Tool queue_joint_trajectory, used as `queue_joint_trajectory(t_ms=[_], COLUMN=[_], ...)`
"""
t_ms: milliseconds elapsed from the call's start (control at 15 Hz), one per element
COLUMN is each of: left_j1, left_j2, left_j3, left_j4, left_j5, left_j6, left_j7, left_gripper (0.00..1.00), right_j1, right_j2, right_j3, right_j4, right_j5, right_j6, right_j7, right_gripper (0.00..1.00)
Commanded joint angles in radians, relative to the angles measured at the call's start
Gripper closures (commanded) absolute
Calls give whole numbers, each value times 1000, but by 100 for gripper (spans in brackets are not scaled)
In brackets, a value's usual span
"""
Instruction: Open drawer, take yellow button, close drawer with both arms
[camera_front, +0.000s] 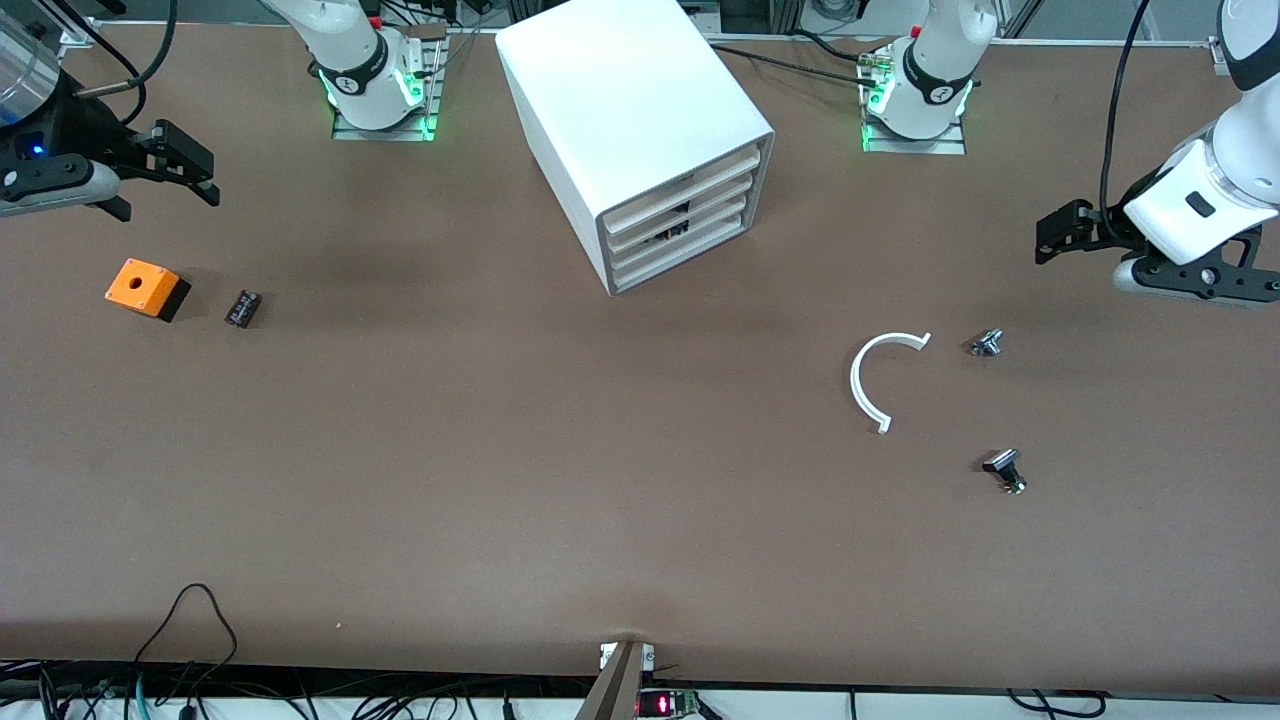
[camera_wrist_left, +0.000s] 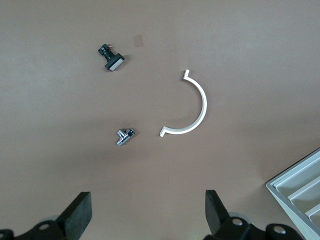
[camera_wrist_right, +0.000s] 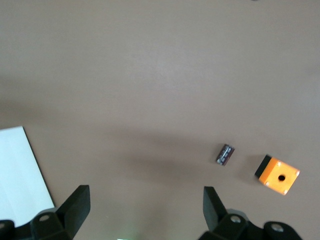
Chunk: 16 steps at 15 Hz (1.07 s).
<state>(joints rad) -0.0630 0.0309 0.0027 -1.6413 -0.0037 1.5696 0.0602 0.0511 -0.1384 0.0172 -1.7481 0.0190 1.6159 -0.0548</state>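
Observation:
The white cabinet (camera_front: 630, 110) stands at the table's middle, near the robots' bases. Its top drawer (camera_front: 720, 170) has a cream front and is pushed in, flush with the three fronts below. The button is in view; its orange box lies on the table. My left gripper (camera_front: 1058, 232) hangs open and empty over the left arm's end of the table; its own view (camera_wrist_left: 148, 212) shows bare table between the fingers and a corner of the cabinet (camera_wrist_left: 300, 190). My right gripper (camera_front: 195, 170) hangs open and empty over the right arm's end, also seen in its view (camera_wrist_right: 146, 207).
The orange-and-black button box with a hole (camera_front: 146, 288) (camera_wrist_right: 278, 175) and a small black block (camera_front: 243, 307) (camera_wrist_right: 225, 154) lie below the right gripper. A white half ring (camera_front: 880, 375) (camera_wrist_left: 192, 107), a small metal part (camera_front: 987, 343) (camera_wrist_left: 124, 137) and a black flat-capped part (camera_front: 1005, 468) (camera_wrist_left: 112, 57) lie near the left gripper.

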Motion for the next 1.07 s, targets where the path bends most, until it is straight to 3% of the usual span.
queue_joint_trajectory(t_ms=[0, 200, 400, 667, 800, 1000], left_j1=[-1, -3, -1, -20, -37, -31], left_j2=[1, 1, 0, 55, 90, 145], left_j3=[-3, -7, -7, -9, -18, -21], left_j4=[14, 15, 15, 17, 9, -24], left_j5=[4, 5, 4, -53, -144, -414], left_j6=[-19, -19, -25, -100, -138, -140], left_j7=[-2, 0, -5, 6, 32, 96], left_gripper=[0, 0, 0, 0, 0, 0], right_j1=[1, 15, 29, 94, 124, 134], right_j2=[6, 52, 137, 264, 293, 324], right_j3=[6, 16, 32, 41, 41, 43], right_j4=[15, 10, 18, 116, 142, 154], right_j5=[24, 18, 24, 27, 45, 90], right_j6=[-16, -17, 67, 84, 85, 94], right_j7=[156, 165, 309, 467, 536, 555], right_gripper=[0, 0, 0, 0, 0, 0])
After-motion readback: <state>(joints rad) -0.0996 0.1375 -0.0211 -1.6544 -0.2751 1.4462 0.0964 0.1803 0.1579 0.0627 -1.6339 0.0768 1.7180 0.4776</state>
